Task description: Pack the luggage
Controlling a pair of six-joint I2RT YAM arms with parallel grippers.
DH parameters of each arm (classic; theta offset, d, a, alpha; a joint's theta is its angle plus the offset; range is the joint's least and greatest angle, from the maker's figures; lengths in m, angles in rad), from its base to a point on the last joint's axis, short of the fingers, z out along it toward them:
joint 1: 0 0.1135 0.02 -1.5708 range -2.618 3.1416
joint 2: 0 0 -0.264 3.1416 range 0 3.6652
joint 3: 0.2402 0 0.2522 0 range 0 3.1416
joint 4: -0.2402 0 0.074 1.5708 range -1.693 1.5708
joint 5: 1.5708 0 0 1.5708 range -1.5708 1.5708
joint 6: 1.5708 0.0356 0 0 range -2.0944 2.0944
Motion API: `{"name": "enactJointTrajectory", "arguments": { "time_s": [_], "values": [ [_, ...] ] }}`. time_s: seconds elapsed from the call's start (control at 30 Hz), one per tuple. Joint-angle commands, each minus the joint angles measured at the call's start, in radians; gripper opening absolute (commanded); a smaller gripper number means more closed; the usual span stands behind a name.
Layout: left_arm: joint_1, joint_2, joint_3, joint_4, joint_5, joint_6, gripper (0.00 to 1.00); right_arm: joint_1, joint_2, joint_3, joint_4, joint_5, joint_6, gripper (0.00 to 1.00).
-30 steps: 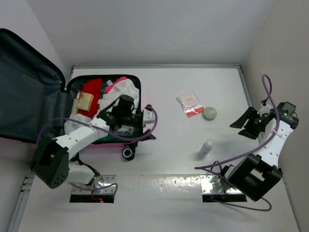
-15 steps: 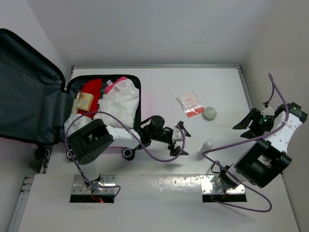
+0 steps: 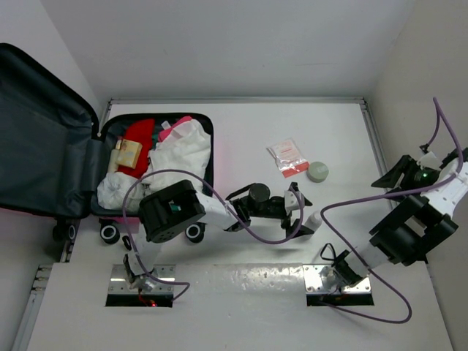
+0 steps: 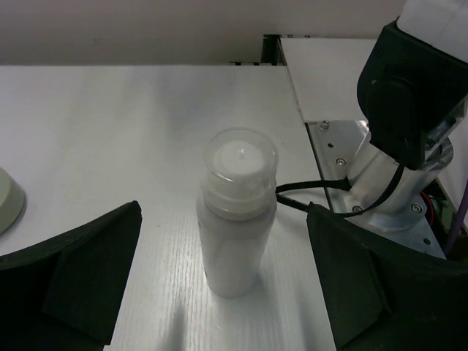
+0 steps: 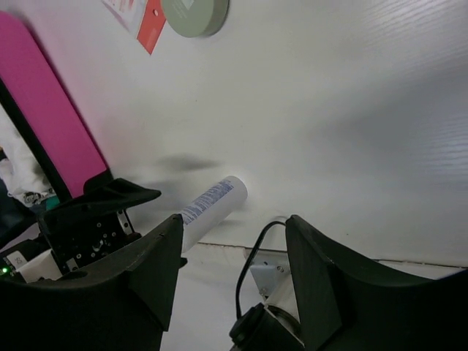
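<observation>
The luggage (image 3: 40, 139) lies open at the left end of the desk (image 3: 292, 124), its lid thrown back to show the dark lining; the pink shell already holds a red garment (image 3: 137, 142), a crumpled white garment (image 3: 179, 150) and a small tan box (image 3: 128, 152), so packing looks well under way but not finished; three items lie out on the desk, well apart from the case: a red-and-white sachet (image 3: 287, 157), a round pale green container (image 3: 317, 171) just beside it, and an upright white bottle (image 4: 235, 219) with a clear cap nearer the arms; the left pincer (image 3: 298, 210) is spread wide with a finger on either side of the bottle, a gap showing on both sides in the wrist view, so nothing is gripped yet; the right pincer (image 3: 391, 170) hangs open and empty at the far right edge; by this showing, the bottle looks to be the next thing to be closed on and carried to the case, with the sachet and container to follow before the lid can be shut.
</observation>
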Motion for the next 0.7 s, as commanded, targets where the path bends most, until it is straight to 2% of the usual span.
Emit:
{"name": "enactJointTrajectory", "arguments": {
  "time_s": [0.0, 0.33, 0.4, 0.53, 0.57, 0.6, 0.63, 0.67],
  "values": [
    [-0.017, 0.039, 0.037, 0.065, -0.022, -0.049, 0.99, -0.015, 0.001, 0.061, -0.157, -0.047, -0.077, 0.58],
    [-0.047, 0.116, 0.104, 0.036, -0.040, -0.058, 0.99, -0.064, 0.016, 0.061, -0.194, -0.053, -0.123, 0.59],
    [-0.057, 0.132, 0.129, 0.045, -0.040, -0.079, 0.96, -0.075, 0.016, 0.064, -0.202, -0.052, -0.137, 0.59],
    [-0.057, 0.182, 0.157, 0.057, -0.040, -0.115, 0.87, -0.084, 0.019, 0.073, -0.212, -0.044, -0.148, 0.59],
    [-0.066, 0.182, 0.166, 0.066, -0.051, -0.115, 0.75, -0.089, 0.021, 0.081, -0.217, -0.042, -0.154, 0.59],
    [-0.067, 0.193, 0.166, 0.066, -0.051, -0.115, 0.75, -0.091, 0.017, 0.082, -0.217, -0.044, -0.154, 0.59],
    [-0.067, 0.193, 0.175, 0.066, -0.051, -0.115, 0.65, -0.094, 0.017, 0.084, -0.220, -0.044, -0.154, 0.59],
    [-0.067, 0.193, 0.175, 0.056, -0.051, -0.115, 0.60, -0.094, 0.013, 0.085, -0.219, -0.044, -0.154, 0.59]
  ]
}}
